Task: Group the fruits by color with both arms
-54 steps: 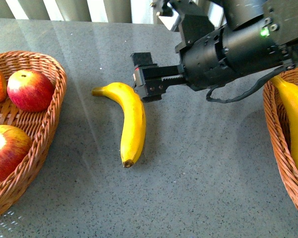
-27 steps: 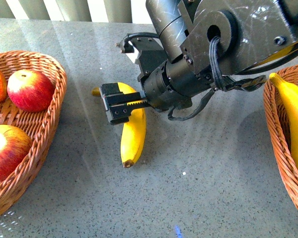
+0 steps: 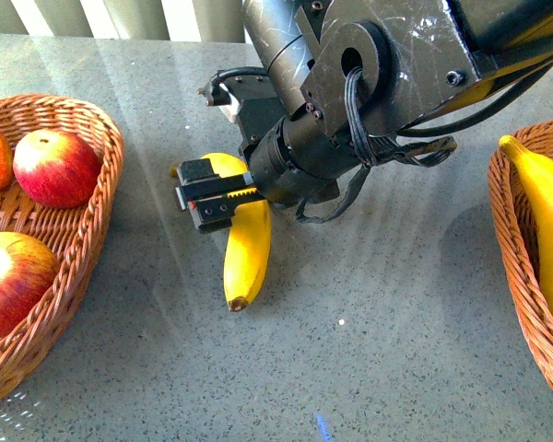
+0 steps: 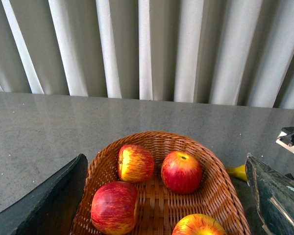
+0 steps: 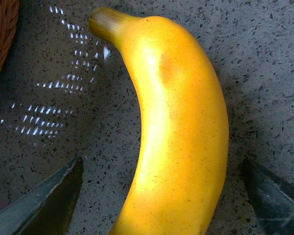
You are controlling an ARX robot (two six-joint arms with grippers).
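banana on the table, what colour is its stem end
The banana is yellow; its stem end darkens to olive-brown, clearest in the right wrist view.

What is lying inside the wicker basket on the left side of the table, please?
The left basket holds only red apples. The front view shows three, cut off by the frame edge; the left wrist view shows four. Anything beneath them is covered.

We see our right arm [image 3: 387, 64] as bulky black cylindrical segments, heavily scuffed with pale scratches, with a round hub and a bolt head on its side. A bundle of black cables [image 3: 355, 101] leaves that hub and loops below it. Beyond the hub sits a ribbed black collar, then the boxy black hand [image 3: 207, 195] with a toothed rail.
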